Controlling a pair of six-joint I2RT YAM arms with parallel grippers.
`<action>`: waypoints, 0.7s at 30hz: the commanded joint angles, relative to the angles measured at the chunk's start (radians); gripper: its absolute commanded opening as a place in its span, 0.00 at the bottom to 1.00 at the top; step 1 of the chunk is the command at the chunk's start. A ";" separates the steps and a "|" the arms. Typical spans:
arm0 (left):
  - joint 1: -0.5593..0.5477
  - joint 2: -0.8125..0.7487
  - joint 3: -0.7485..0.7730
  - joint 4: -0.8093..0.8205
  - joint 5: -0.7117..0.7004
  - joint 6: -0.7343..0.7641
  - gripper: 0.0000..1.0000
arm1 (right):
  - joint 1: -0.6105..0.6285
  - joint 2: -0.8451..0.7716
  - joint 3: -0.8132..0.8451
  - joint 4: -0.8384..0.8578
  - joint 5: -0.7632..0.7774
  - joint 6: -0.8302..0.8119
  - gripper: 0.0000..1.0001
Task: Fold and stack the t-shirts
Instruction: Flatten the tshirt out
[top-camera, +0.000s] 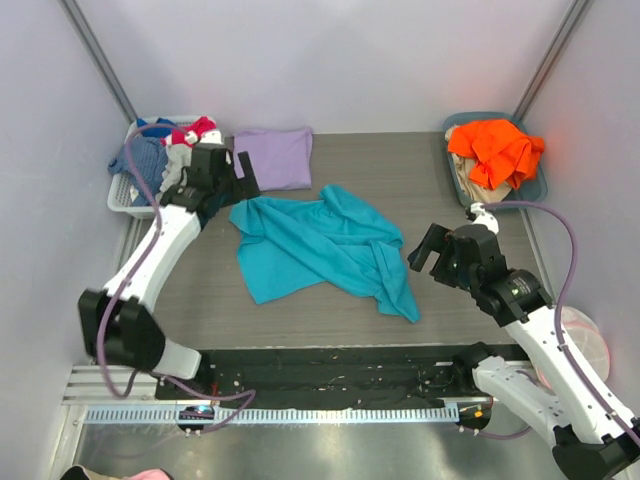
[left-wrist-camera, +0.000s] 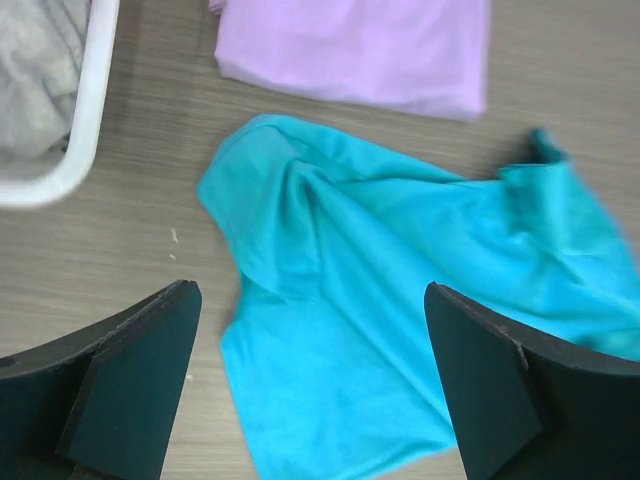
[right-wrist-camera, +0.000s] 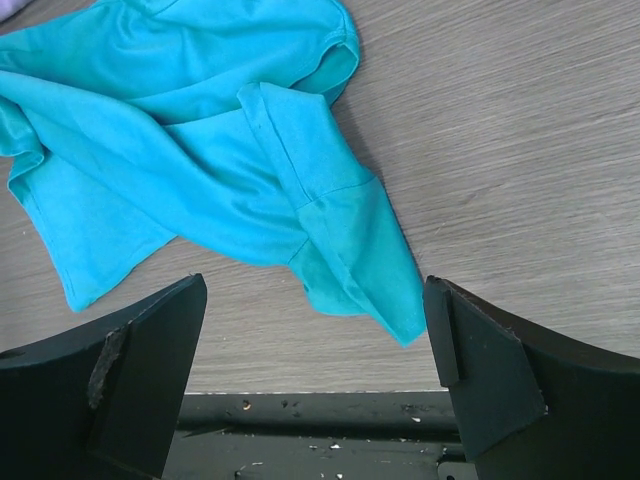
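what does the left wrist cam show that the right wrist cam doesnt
Only left wrist: the folded pale lavender cloth t-shirt, barely a sliver in the other, and the rim of a white plastic basket holding grey cloth. Only right wrist: the black rail along the grey wood-grain table's near edge. Both: the crumpled teal-turquoise cloth t-shirt lying on that table, seen between open, empty fingers, of the left end effector in one and the right end effector in the other.
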 joint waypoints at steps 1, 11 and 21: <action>-0.075 -0.220 -0.205 0.035 -0.005 -0.157 1.00 | 0.002 -0.003 -0.032 0.034 -0.044 0.005 1.00; -0.472 -0.484 -0.720 0.069 -0.229 -0.507 0.80 | 0.011 -0.002 -0.114 0.078 -0.058 -0.001 1.00; -0.490 -0.511 -0.829 0.046 -0.364 -0.603 0.68 | 0.024 0.017 -0.156 0.118 -0.101 0.021 0.97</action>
